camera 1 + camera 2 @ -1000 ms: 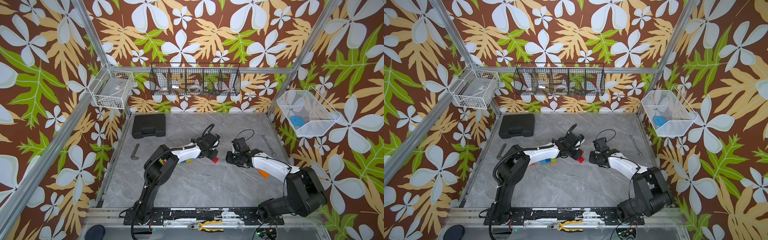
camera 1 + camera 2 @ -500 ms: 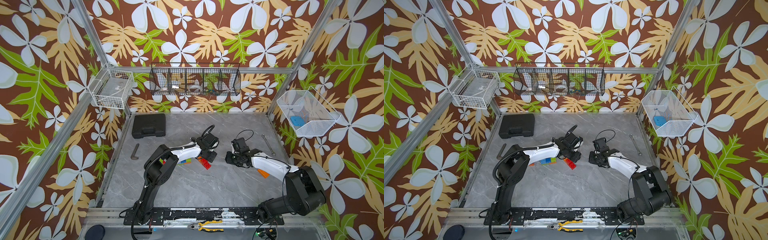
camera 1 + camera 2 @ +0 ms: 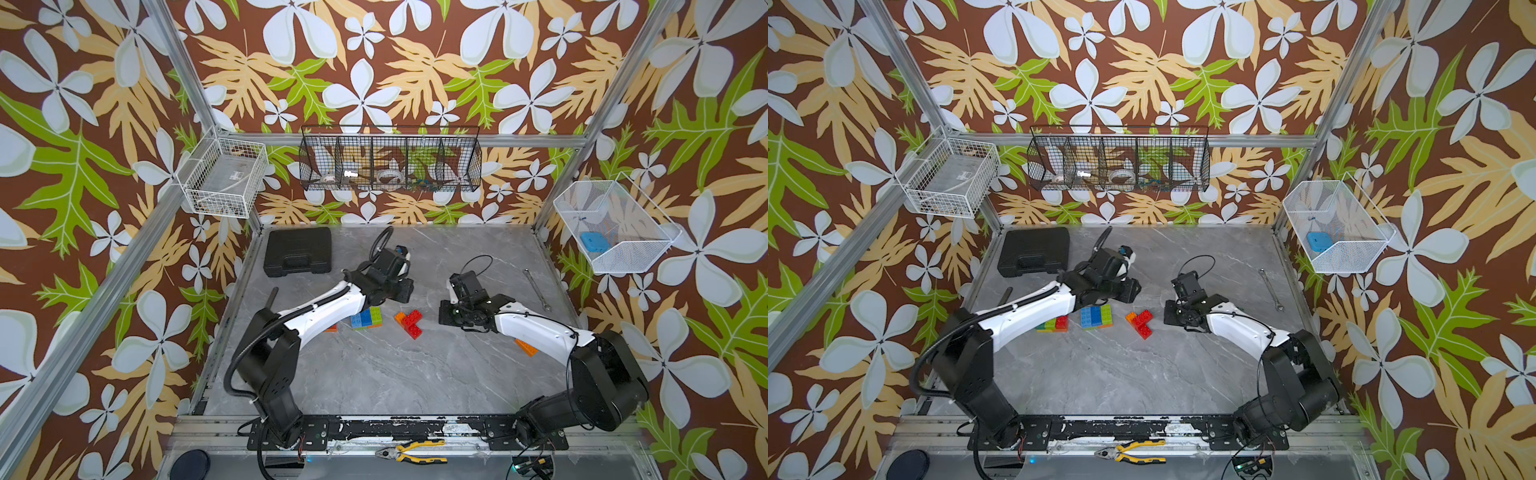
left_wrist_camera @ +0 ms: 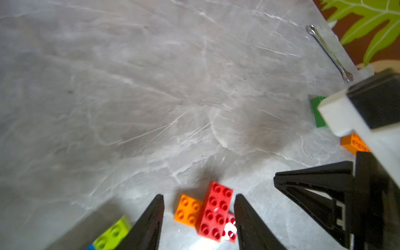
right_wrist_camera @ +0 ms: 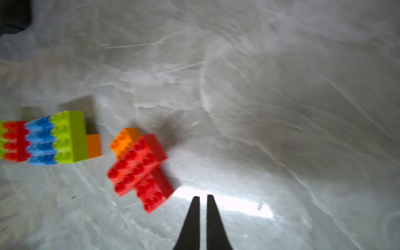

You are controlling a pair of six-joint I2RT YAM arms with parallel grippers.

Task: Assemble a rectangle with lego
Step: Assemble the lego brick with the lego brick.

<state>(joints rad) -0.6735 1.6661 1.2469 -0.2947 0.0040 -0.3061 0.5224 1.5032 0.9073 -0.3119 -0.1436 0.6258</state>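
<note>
Tabletop (image 3: pixel 395 374): grey marble-look slab, smooth, low sheen, with a bright glare patch in the right wrist view. Lego bricks (image 3: pixel 411 322): hard plastic, glossy, studded tops. Wrench (image 3: pixel 536 289): bare metal, shiny. Tool case (image 3: pixel 297 251): black plastic, matt. White basket (image 3: pixel 222 178) and black basket (image 3: pixel 390 158): thin coated wire mesh. Frame posts (image 3: pixel 178 54): aluminium look, satin. Walls (image 3: pixel 83 124): floral print, matt. Arm shells (image 3: pixel 320 311): white, smooth, semi-gloss.

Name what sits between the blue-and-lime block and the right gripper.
The red-and-orange brick cluster lies there, ungripped; both top views show it.
</note>
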